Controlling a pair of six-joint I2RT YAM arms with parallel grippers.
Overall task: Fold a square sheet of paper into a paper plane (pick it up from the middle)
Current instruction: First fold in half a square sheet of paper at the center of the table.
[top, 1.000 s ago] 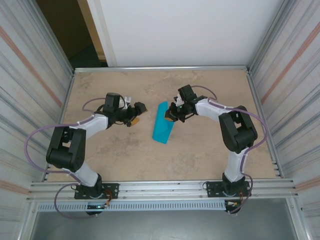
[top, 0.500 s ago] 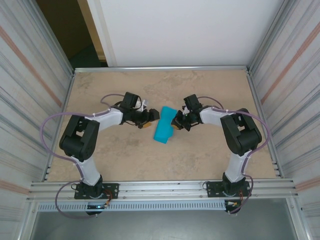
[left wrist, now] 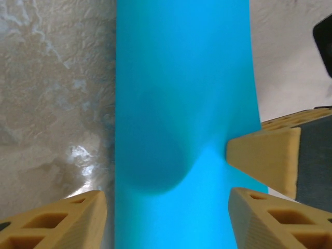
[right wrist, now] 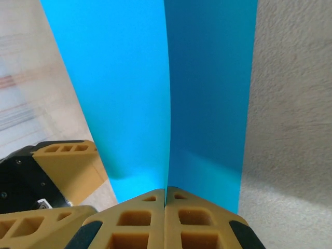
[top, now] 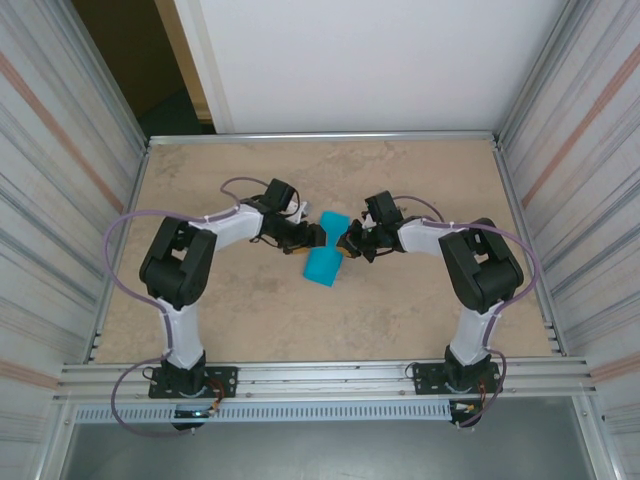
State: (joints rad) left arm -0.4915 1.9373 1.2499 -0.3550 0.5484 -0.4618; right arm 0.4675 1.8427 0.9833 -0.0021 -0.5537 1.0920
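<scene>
Your left gripper [top: 311,239] is arriving, jaws wide astride the square sheet of paper [top: 323,266]; right gripper [top: 349,243] is pinching its edge.

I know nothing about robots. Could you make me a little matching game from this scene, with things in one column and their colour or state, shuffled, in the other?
Things:
1. left gripper
2. right gripper
3. paper
4. table

Colour or state:
A. shut, pinching the paper
B. mottled beige
C. turquoise blue
D. open, a finger on either side of the paper

Pairs: 1-D, 2-A, 3-C, 4-B
</scene>
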